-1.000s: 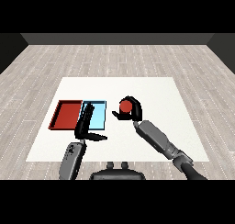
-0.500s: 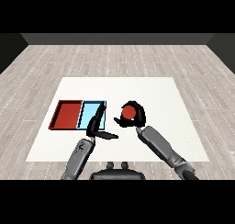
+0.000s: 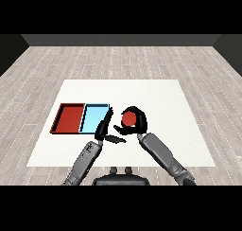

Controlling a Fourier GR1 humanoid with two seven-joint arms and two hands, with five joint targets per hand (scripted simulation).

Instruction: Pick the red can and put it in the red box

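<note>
Head view of the white surface (image 3: pixel 156 93). Just right of the frame's centre, the right hand (image 3: pixel 134 123) has its fingers (image 3: pixel 140 116) curled round the red can (image 3: pixel 128 118), whose round top faces the viewer; whether the can rests on the surface or is lifted cannot be told. The left hand (image 3: pixel 105 128), near centre, has straight, relaxed fingers and holds nothing; it lies across the right edge of the light blue tray (image 3: pixel 94 119). The red tray (image 3: pixel 70 119) lies at centre left, touching the blue tray's left side. Judged step: the can is grasped but not yet delivered. The next move calls for handing it to the left hand, then releasing it inside the red tray.
</note>
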